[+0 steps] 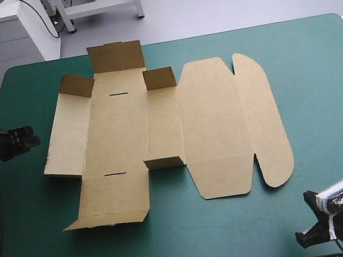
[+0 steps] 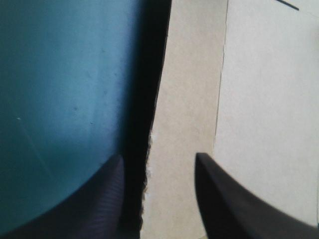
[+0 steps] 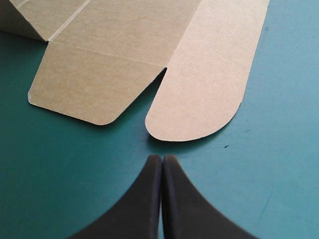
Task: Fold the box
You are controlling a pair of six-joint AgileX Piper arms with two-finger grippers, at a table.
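The brown box (image 1: 158, 127) lies as a cut sheet in the middle of the teal-green table. Its far flap (image 1: 115, 56) and three small tabs stand raised; the rounded lid flap (image 1: 265, 118) lies flat on the right. My left gripper (image 1: 29, 137) is at the sheet's left edge. In the left wrist view that gripper (image 2: 157, 167) is open, and the left panel's edge (image 2: 159, 99) runs ahead between its fingers. My right gripper (image 1: 309, 221) sits near the table's front right corner. It is shut (image 3: 162, 160), with the lid flap's rounded end (image 3: 199, 104) just ahead of it.
Bare teal-green cover (image 1: 318, 82) stretches to the right of the sheet and along the front edge. A white cabinet (image 1: 5, 37) stands beyond the table's far left corner.
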